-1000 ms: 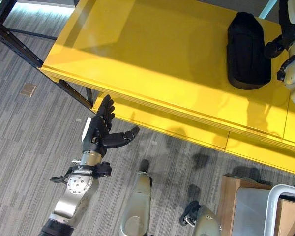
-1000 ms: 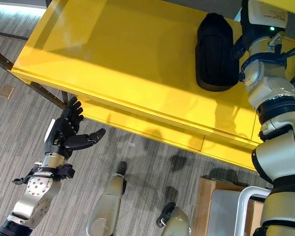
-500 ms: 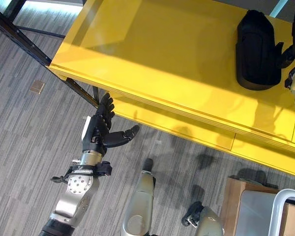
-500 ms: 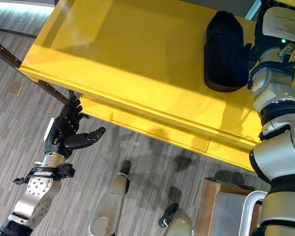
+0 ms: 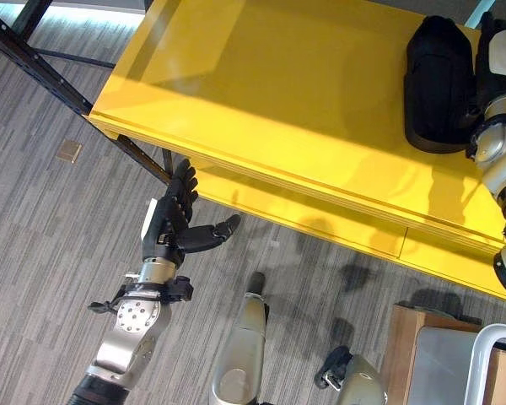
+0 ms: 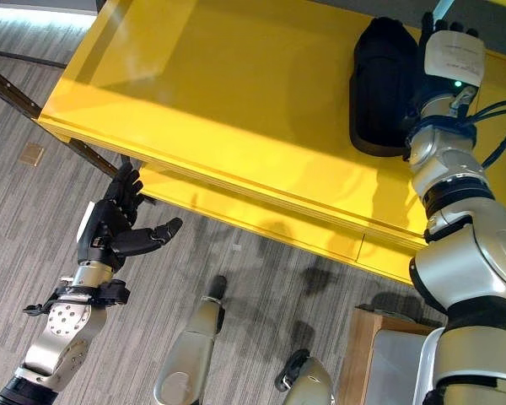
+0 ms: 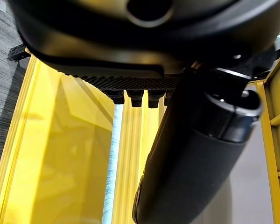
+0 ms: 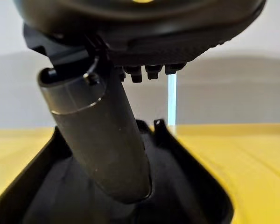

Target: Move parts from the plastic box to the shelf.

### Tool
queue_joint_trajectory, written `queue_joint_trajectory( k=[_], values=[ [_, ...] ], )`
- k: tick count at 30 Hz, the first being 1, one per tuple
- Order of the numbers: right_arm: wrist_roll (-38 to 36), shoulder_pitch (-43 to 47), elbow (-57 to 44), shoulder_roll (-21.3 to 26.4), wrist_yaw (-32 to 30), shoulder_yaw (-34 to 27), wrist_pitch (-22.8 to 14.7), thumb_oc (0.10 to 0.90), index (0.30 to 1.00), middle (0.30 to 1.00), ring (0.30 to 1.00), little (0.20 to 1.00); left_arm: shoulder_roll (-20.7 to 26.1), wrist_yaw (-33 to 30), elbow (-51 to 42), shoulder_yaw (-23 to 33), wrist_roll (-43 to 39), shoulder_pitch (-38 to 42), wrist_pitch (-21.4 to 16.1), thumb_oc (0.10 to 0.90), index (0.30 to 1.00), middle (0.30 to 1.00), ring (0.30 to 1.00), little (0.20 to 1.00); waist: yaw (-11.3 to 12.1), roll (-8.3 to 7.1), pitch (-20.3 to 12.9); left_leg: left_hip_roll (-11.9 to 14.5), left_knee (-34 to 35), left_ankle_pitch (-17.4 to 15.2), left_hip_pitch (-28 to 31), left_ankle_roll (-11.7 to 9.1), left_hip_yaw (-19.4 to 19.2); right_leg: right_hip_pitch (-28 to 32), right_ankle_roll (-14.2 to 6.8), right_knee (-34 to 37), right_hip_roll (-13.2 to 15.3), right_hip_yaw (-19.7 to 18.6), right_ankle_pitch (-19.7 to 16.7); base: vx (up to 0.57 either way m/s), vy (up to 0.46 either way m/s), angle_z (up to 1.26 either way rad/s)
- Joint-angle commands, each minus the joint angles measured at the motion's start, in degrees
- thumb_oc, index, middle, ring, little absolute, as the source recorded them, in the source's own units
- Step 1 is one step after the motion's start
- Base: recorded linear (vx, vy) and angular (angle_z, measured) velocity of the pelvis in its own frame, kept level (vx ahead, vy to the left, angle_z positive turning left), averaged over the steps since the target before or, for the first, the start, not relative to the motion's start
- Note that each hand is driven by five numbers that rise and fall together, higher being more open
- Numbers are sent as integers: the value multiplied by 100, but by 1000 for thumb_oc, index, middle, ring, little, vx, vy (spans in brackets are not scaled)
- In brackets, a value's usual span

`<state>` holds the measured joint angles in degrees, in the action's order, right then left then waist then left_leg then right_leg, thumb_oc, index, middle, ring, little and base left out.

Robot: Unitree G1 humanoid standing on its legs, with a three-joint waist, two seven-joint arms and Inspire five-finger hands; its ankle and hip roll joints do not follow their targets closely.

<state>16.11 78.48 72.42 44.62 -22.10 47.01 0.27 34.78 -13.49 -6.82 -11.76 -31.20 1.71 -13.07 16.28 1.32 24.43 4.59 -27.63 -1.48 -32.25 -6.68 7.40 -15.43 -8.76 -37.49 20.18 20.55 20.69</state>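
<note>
The right hand [image 6: 445, 52] reaches up over the yellow shelf [image 5: 261, 93], right beside a black part [image 5: 438, 83] that lies flat on the shelf's top surface. In the right wrist view the thumb [image 8: 100, 135] stretches out straight over the part [image 8: 186, 196], and the fingers [image 8: 151, 71] show as straight stubs past the palm; the hand is open, not wrapped round the part. Whether the thumb actually presses on the part cannot be told.

The left hand [image 5: 170, 221] hangs low in front of the shelf's near edge, over grey carpet floor [image 5: 42, 236]. Its fingers are straight and point up toward the shelf's underside, the thumb spread out to the side; it holds nothing and touches nothing.

A dark metal frame leg [image 5: 34, 59] of the shelf slants away beyond the left hand. A second yellow level [image 5: 320, 228] sits just under the top surface, nearer the left hand's fingertips. Below the right arm, at floor level, stands a wooden box [image 5: 405, 337] with a pale grey container [image 5: 443, 363] beside it.
</note>
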Motion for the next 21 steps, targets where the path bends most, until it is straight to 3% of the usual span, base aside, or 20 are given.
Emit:
queue_joint_trajectory(
  k=[1, 10, 21],
  values=[
    [447, 379, -175, 209, -276, 239, 15, 900, 1000, 1000, 1000, 1000, -37, -100, -654, 72, 26, 371, -706, 900, 1000, 1000, 1000, 1000, 42, -1, -236, 53, -467, -541, -171, 313, 23, -122, 411, -124, -321, -149, -219, 0, 0, 0],
    [1100, 283, -294, 149, -135, 564, 104, 900, 1000, 1000, 1000, 1000, -58, -98, -665, 62, 71, 415, -693, 900, 1000, 1000, 1000, 1000, 67, -14, -192, 37, -472, -546, -179, 311, 47, -103, 413, -121, -316, -124, -217, 0, -2, 2],
    [1123, -35, -253, -9, 2, 395, 105, 900, 1000, 1000, 1000, 1000, -115, -90, -668, 36, 104, 430, -686, 900, 1000, 1000, 1000, 1000, 46, 19, -123, 34, -500, -559, -186, 312, 40, -135, 424, -172, -314, -139, -200, 0, -1, 2]
  ],
)
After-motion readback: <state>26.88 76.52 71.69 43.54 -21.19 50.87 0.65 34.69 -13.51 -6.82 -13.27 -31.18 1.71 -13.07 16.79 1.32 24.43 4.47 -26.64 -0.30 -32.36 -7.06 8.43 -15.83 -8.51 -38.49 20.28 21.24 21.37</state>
